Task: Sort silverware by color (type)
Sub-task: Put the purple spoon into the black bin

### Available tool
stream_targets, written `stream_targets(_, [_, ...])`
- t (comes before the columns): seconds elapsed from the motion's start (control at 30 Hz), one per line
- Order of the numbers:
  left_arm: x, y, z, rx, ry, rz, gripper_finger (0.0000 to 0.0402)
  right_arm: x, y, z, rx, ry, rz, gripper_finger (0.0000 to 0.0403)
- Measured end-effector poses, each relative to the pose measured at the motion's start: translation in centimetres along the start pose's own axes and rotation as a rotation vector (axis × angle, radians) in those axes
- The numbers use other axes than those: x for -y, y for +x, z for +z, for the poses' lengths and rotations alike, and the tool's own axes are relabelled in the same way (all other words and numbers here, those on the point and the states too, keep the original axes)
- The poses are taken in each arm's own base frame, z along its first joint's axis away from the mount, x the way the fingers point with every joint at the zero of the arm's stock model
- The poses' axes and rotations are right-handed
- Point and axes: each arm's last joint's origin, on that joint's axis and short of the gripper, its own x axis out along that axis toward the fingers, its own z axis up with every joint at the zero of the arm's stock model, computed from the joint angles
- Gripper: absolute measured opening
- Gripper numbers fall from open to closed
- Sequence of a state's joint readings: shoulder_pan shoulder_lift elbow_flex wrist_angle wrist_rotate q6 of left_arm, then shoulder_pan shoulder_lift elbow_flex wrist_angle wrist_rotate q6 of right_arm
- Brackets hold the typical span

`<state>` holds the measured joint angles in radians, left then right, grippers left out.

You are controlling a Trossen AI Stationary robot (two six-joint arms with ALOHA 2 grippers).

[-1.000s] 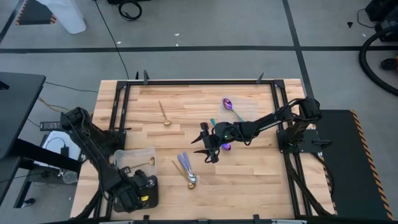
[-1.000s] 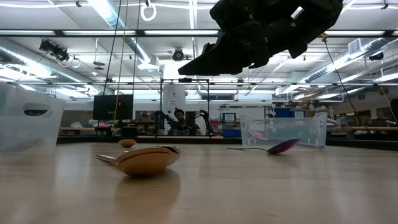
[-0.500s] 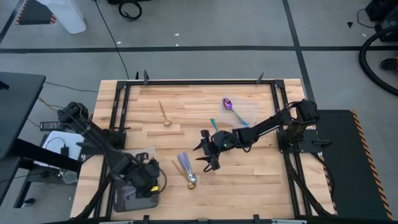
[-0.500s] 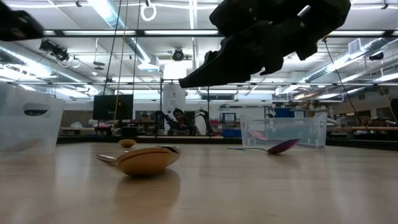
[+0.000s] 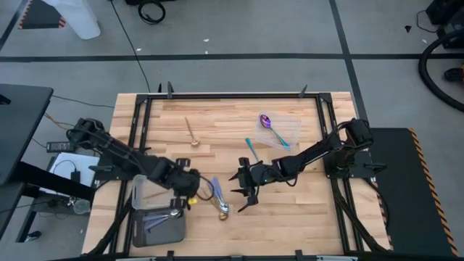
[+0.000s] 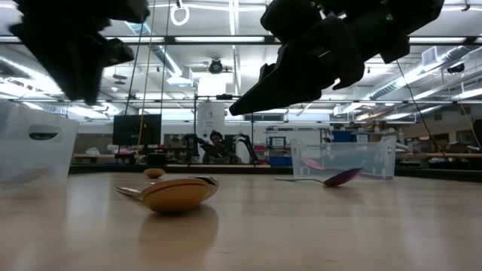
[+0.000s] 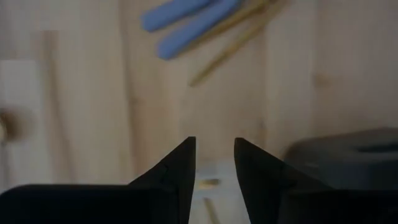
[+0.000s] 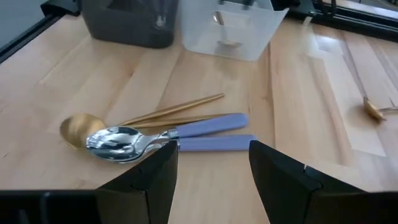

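Wooden table (image 5: 290, 196) carries a spoon cluster (image 5: 219, 197): gold and lavender-handled pieces. Since earlier, the left hand (image 5: 190, 190) has swung from the grey container (image 5: 156, 225) toward them, fingers spread; the right hand (image 5: 241, 190), also spread, has crept closer. A clear container (image 5: 286, 130) holds a purple spoon (image 5: 270, 126).

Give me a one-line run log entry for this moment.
left gripper: open, empty, beside cutlery pile | right gripper: open, empty, other side of pile | gold spoon: alone at far side

Clear plastic containers (image 5: 155, 214) sit apart on the wooden table.
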<state>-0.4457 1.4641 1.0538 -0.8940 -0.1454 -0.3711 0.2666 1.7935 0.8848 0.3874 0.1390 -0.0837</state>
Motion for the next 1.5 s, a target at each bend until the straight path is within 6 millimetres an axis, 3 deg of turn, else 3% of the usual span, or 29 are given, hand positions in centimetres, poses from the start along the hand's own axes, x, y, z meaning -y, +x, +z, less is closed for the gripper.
stream_targets(0.3, [-3.0, 0.4, 1.7, 0.07, 0.161, 0.035, 0.0118, -1.6, -0.3, -0.4, -0.055, 0.052, -0.027, 0.0208])
stream_targets(0.57, [-3.9, 0.9, 4.3, 0.263, 0.353, 0.06, 0.0118, -1.9, -0.8, -2.4, -0.254, 0.123, -0.132, 0.0208])
stream_targets(0.73, [-4.0, 2.8, 5.3, 0.271, 0.45, 0.079, 0.0118, -1.9, -1.5, -2.8, -0.324, 0.156, -0.147, 0.0208])
stream_targets(0.9, [-4.4, 4.9, 6.0, 0.25, 0.429, 0.081, 0.0118, -2.5, -2.8, -1.6, -0.279, 0.13, -0.215, 0.0208])
stream_targets(1.13, [-4.6, 7.9, 6.2, 0.191, 0.419, -0.042, 0.0118, -2.6, -5.1, -1.0, -0.313, 0.072, -0.348, 0.0208])
stream_targets(1.33, [-3.9, 9.9, 6.2, 0.168, 0.448, -0.086, 0.0118, -2.4, -5.5, -1.2, -0.312, 0.083, -0.369, 0.0208])
stream_targets(1.5, [-2.9, 10.4, 6.5, 0.207, 0.615, -0.065, 0.0118, -2.5, -5.3, -1.5, -0.318, 0.085, -0.365, 0.0208])
